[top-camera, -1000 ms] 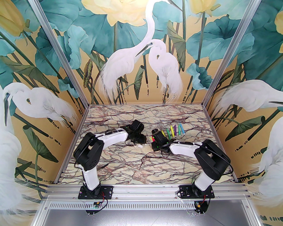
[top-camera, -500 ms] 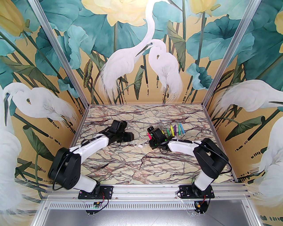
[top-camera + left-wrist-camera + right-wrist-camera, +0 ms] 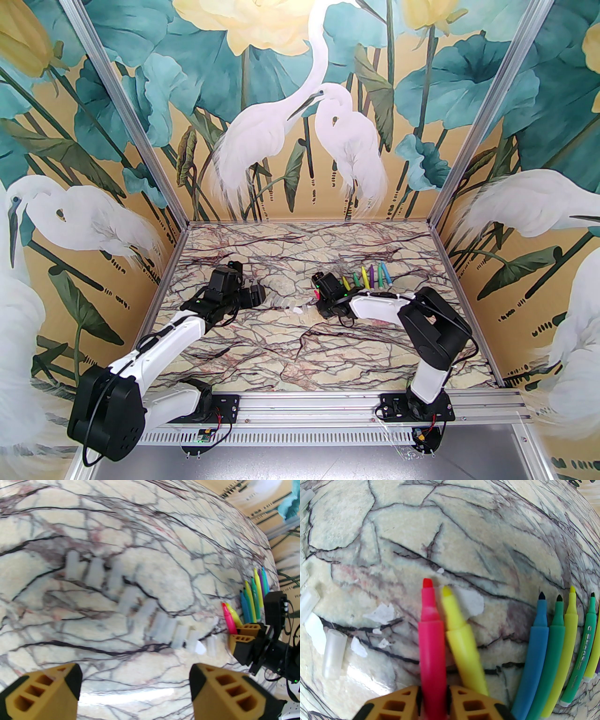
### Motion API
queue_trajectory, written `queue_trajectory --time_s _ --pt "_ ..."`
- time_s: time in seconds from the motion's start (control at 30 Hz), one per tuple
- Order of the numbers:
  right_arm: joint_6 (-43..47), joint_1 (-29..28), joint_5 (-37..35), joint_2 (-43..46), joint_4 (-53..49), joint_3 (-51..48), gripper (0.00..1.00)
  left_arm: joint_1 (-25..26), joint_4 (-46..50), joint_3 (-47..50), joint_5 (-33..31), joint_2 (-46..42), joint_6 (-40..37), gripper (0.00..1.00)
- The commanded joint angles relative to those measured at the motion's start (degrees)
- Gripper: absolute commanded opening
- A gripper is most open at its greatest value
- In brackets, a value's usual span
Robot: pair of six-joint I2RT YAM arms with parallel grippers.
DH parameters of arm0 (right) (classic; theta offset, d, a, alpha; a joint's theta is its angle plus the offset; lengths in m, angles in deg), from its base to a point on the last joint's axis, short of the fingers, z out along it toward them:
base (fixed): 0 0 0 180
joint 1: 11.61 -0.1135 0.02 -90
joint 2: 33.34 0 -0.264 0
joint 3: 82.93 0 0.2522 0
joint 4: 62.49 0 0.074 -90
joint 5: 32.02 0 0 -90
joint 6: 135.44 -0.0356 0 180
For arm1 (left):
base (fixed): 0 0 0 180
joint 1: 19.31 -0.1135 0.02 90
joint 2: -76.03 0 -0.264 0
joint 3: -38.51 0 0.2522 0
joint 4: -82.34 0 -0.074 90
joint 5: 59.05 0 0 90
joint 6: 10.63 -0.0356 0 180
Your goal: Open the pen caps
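Several clear pen caps (image 3: pixel 150 611) lie off the pens in a slanting row on the marble table; one cap (image 3: pixel 334 654) lies close to my right gripper. My left gripper (image 3: pixel 136 686) hovers open and empty on the near side of that row, left of the caps (image 3: pixel 295 307) in the top view. The right gripper (image 3: pixel 433 705) is shut on an uncapped pink pen (image 3: pixel 430 630), tip pointing away, low over the table beside an uncapped yellow pen (image 3: pixel 461 634). Further uncapped pens (image 3: pixel 370 277) lie in a row to its right.
Blue, green and yellow-green pens (image 3: pixel 553 644) lie side by side just right of the held pen. White flakes (image 3: pixel 380 614) dot the marble table (image 3: pixel 300 356). Patterned walls close the left, back and right sides.
The left arm has drawn back to the left, away from the caps, and its jaws have opened wide. The right gripper has shifted slightly back-left with the pink pen, lower beside the yellow one.
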Motion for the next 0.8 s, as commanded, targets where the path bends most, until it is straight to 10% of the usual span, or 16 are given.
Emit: queue_trajectory --time_s 0.0,0.77 --pt "-0.7 0.2 -1.8 -1.7 -1.7 1.2 0.28 -0.3 0.1 0.6 -3.9 -0.9 -1.3 0.81" --pt "3.2 3.7 -7.4 21.1 1.6 -2.3 0.61 -3.7 -15.4 4.3 -16.7 -1.3 -16.2 1.00"
